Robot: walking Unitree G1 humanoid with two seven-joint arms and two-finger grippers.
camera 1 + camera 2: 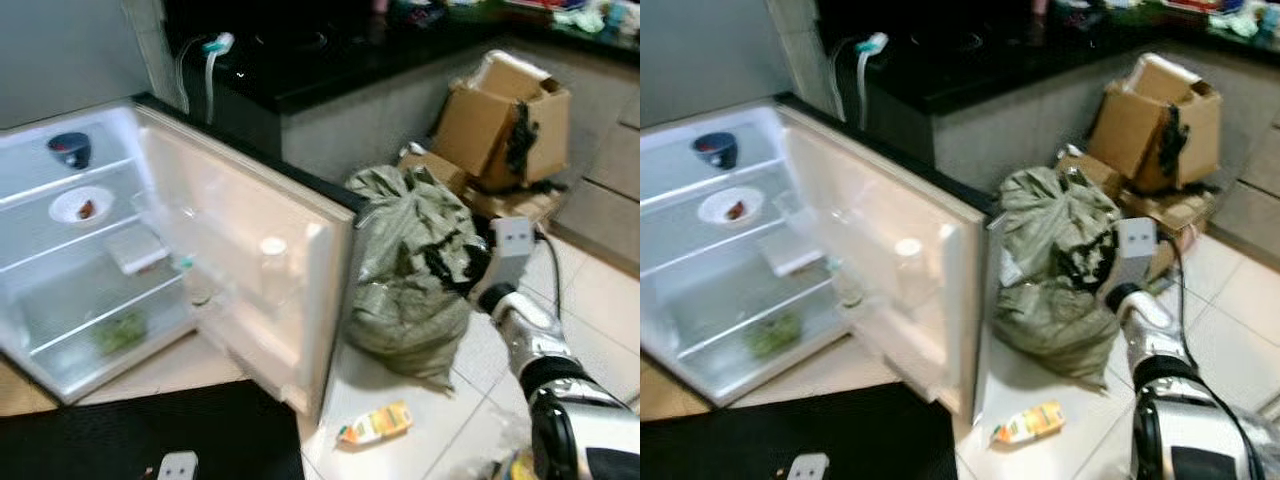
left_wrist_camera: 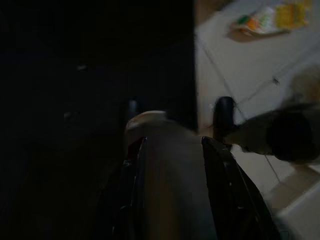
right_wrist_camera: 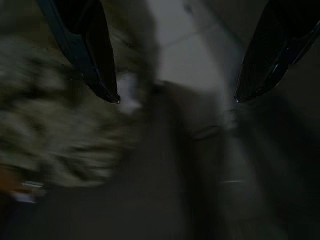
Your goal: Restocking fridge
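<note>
Kitchen floor tiles are holding a small juice carton [image 1: 374,424], lying flat just beside the open fridge [image 1: 150,260] door. It's looking light and squashy, so gripping its narrow sides seems best. Right gripper [image 3: 175,100] is hanging released near the green sack [image 1: 415,270]; can't tell about the left gripper [image 2: 177,112].

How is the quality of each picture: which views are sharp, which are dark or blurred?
Left and right eye views: evenly lit but soft; the open fridge interior looks washed out, the countertop nearly black. Left wrist view: very dark, only the tiled floor and an orange carton are lit. Right wrist view: dim and motion-blurred; the right gripper has its jaws apart.
</note>
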